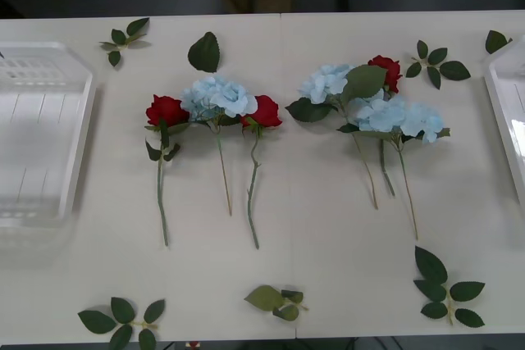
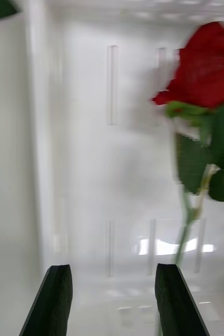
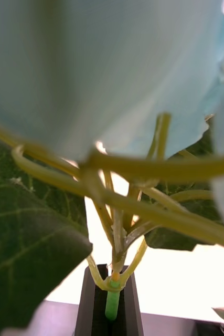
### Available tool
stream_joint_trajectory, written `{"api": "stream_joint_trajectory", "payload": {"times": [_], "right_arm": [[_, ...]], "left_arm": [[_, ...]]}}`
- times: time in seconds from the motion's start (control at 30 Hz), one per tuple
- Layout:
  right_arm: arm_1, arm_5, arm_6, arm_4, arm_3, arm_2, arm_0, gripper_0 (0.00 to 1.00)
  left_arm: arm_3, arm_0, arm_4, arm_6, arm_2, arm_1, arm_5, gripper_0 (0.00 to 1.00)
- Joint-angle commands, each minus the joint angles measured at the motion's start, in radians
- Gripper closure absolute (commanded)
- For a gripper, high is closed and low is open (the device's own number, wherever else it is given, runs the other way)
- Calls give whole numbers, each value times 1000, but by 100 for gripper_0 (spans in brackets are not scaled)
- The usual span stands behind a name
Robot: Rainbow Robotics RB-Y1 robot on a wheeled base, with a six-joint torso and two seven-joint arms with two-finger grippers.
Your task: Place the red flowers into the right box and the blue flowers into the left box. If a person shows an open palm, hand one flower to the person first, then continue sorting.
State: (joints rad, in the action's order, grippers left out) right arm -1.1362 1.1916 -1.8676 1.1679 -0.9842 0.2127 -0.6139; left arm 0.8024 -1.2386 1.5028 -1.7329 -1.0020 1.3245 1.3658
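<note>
My left gripper (image 3: 110, 304) is shut on the green stem of a blue flower (image 3: 91, 68), whose pale bloom and leaves loom close above the black fingers. My right gripper (image 2: 113, 299) stands open over the floor of the right box (image 2: 38, 131). A red flower (image 2: 211, 68) sits beside one finger, its stem running down past that finger and outside the gap. On the table lie red flowers (image 1: 166, 110), (image 1: 265, 111), (image 1: 385, 71) and blue flowers (image 1: 217, 96), (image 1: 326, 82), (image 1: 394, 114). The left box (image 1: 41, 137) stands at the left, the right box (image 1: 504, 112) at the right edge.
Loose green leaf sprigs lie around the flowers: at the back left (image 1: 123, 38), one large leaf (image 1: 204, 52), back right (image 1: 436, 65), and along the front edge (image 1: 123, 321), (image 1: 275, 301), (image 1: 447, 288). A seam runs down the table's middle.
</note>
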Motion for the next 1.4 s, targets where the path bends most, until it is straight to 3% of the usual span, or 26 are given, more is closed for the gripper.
{"api": "stream_joint_trajectory", "payload": {"times": [0.03,0.17,0.37,0.43,0.47,0.5,0.67,0.8,1.07,1.23,1.4], "right_arm": [[-56,74,79,136,-133,-13,-18,54],[-65,23,150,335,-212,63,32,54],[-99,-242,130,513,-386,203,178,54],[-109,-320,128,506,-462,218,237,54],[-112,-379,128,484,-514,220,289,54],[-112,-425,127,464,-553,220,327,54],[-88,-555,139,375,-677,220,453,54],[-10,-569,142,283,-682,220,464,54],[138,-606,173,115,-591,220,411,54],[177,-586,185,101,-559,220,372,54],[237,-580,202,64,-513,220,324,54]], "left_arm": [[-60,102,28,-77,-4,9,-117,100],[-104,168,43,-80,-4,-31,-244,100],[-189,182,119,-96,-3,-65,-303,99],[-189,182,120,-97,0,-67,-304,59],[-193,182,123,-97,0,-65,-306,35],[-196,182,126,-99,2,-65,-307,27],[-203,183,137,-109,2,-65,-307,25],[-210,183,146,-116,2,-65,-306,25],[-167,182,270,-154,95,-74,-166,25],[-77,183,324,22,105,-91,-76,25],[81,183,201,231,105,-126,-42,25]]}}
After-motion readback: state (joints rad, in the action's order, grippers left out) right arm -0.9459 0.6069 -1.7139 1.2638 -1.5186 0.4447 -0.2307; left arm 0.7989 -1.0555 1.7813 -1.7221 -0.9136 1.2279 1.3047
